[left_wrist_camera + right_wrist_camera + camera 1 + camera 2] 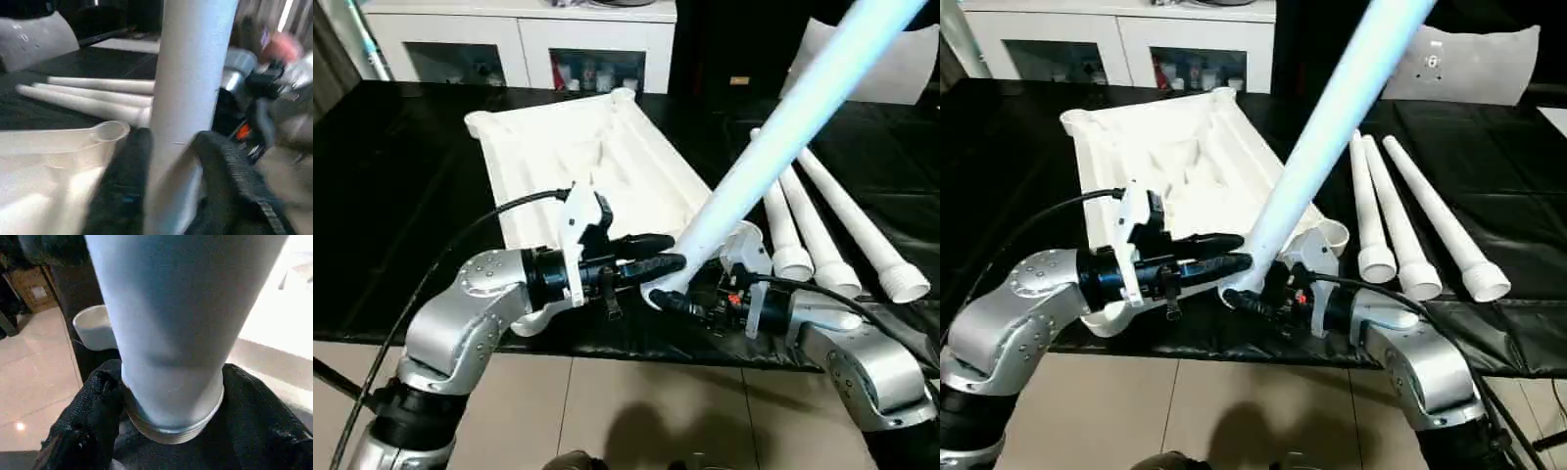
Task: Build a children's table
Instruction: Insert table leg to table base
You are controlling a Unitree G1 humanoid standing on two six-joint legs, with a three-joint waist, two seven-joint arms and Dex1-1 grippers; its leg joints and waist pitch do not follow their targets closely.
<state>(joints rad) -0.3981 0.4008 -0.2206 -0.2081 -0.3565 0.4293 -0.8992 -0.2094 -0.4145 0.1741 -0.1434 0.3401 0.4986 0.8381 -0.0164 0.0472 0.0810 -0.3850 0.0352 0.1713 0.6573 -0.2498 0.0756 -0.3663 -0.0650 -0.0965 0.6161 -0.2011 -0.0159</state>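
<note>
Held leg (783, 137) tilted steeply, collar end low at near edge of table top (558, 147), which lies ribbed side up on black desk (391, 186). Left gripper (661, 264) jaws pinching leg just above collar; right gripper (671, 299) jaws clamped on collar end. Near corner socket (1330, 235) just beside collar, not yet entered. Three spare legs (1400, 215) lying right of top. Risks, judged: long lever overhead could twist out of pinch; angled entry could jam collar on socket rim; top could slide on desk under push.
</note>
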